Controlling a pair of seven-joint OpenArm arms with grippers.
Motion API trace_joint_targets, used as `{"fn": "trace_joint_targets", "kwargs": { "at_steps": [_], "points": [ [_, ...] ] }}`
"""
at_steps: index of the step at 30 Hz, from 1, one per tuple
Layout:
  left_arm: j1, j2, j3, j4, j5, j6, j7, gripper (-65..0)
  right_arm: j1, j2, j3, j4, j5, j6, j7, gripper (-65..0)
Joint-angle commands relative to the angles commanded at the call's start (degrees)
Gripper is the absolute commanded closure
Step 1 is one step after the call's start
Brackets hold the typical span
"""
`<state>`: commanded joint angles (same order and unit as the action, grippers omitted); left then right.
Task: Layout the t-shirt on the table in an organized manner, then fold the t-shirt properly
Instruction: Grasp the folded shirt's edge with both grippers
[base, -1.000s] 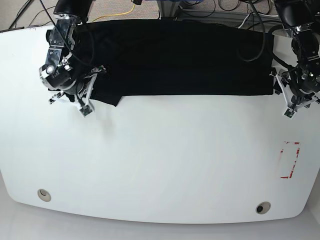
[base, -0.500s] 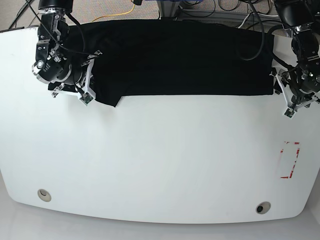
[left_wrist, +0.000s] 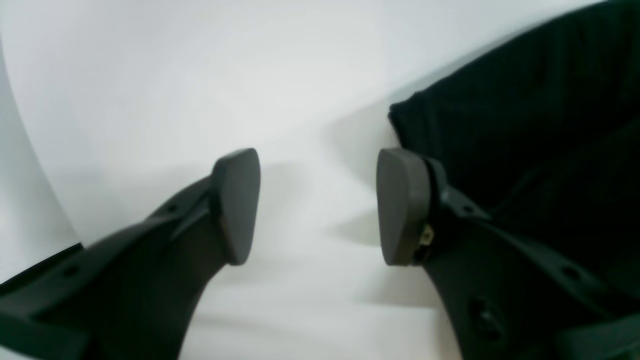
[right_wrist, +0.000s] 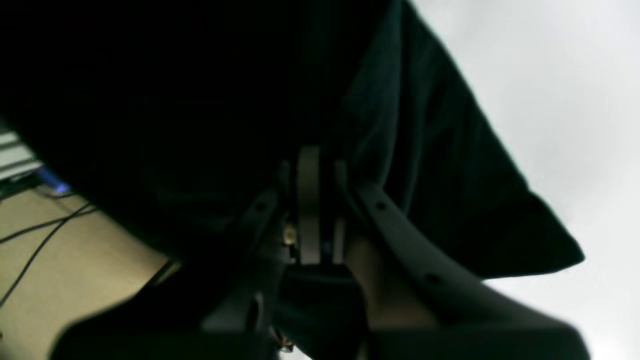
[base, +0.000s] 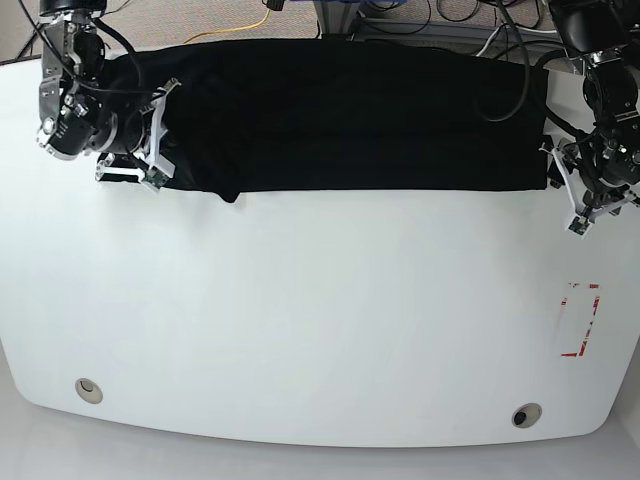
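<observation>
The black t-shirt (base: 350, 115) lies as a long flat band along the far side of the white table (base: 320, 320). At its left end my right gripper (base: 158, 140) is shut on the fabric. In the right wrist view the right gripper (right_wrist: 310, 200) has its fingers pressed together, with the t-shirt (right_wrist: 450, 175) draped around them. My left gripper (base: 585, 210) stands open at the shirt's right edge. In the left wrist view the left gripper (left_wrist: 317, 205) holds nothing, and its right finger sits beside a corner of the t-shirt (left_wrist: 525, 125).
Two round grey grommet holes (base: 88, 389) (base: 525, 415) sit near the table's front edge. A red dashed rectangle (base: 580, 320) marks the right side. Cables (base: 240, 25) and floor lie beyond the far edge.
My right gripper has moved left and towards the far edge, drawing the shirt's left end with it; the corner that hung forward has nearly flattened. The left arm has not moved.
</observation>
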<state>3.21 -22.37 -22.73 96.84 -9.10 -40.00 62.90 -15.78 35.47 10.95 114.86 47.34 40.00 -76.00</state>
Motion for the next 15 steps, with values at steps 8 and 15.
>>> {"fn": "trace_joint_targets", "kwargs": {
  "at_steps": [8, 15],
  "points": [
    [0.0, 0.0, 0.0, 0.0, 0.0, 0.0, 0.0, -34.4, -2.2, 5.7, -0.5, 0.0, 7.1, 0.0, 0.0, 0.0],
    [0.0, 0.0, 0.0, -0.1, 0.0, 0.0, 0.0, -34.4, -1.1, 9.2, -9.1, 0.0, 10.2, 0.0, 0.0, 0.0]
  ]
}}
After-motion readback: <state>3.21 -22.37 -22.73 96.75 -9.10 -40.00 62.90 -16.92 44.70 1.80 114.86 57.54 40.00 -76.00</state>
